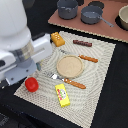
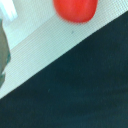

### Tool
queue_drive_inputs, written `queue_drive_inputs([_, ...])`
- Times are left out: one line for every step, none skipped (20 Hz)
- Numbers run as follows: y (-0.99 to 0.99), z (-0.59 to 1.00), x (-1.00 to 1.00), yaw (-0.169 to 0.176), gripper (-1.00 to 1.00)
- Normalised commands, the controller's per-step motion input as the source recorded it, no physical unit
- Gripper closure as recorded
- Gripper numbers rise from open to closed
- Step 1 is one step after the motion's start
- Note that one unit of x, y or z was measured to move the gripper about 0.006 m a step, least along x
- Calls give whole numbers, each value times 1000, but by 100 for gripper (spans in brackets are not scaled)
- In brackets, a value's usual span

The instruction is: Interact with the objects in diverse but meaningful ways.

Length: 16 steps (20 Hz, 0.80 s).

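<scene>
1. The tomato [image 1: 31, 84] is seen as smooth red plastic with a soft sheen.
2. The placemat [image 1: 102, 65] appears as woven cloth, matt, with a fine wavy pattern; in the wrist view a fine weave is shown [image 2: 45, 47].
3. The round plate [image 1: 70, 66] looks like matt, pale wood.
4. The yellow packet [image 1: 62, 95] is rendered glossy, like plastic.
5. The pots [image 1: 67, 9] are seen as grey metal, dully shining.
6. The table [image 1: 112, 107] is shown dark and matt.
7. The arm's casing [image 1: 15, 27] is seen as smooth white plastic.
</scene>
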Motion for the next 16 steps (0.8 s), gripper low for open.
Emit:
queue_drive_inputs([974, 426, 51, -9, -100])
queue_drive_inputs([971, 400, 77, -13, -100])
queue_drive_inputs([969, 371, 89, -12, -100])
queue_drive_inputs([974, 260, 66, 0, -100])
queue_drive_inputs([971, 191, 60, 0, -100])
queue_drive_inputs([971, 143, 51, 0, -100])
queue_drive_inputs([969, 83, 29, 0, -100])
queue_drive_inputs([969, 63, 23, 0, -100])
queue_drive_inputs([966, 23, 3, 0, -100])
queue_drive_inputs([966, 0, 0, 0, -100])
queue_drive_inputs([960, 0, 0, 0, -100])
queue_drive_inputs([951, 0, 0, 0, -100])
queue_drive_inputs([943, -6, 0, 0, -100])
queue_drive_inputs([937, -26, -14, 0, -100])
queue_drive_inputs([937, -37, -34, 0, -100])
queue_drive_inputs([937, -54, -63, 0, -100])
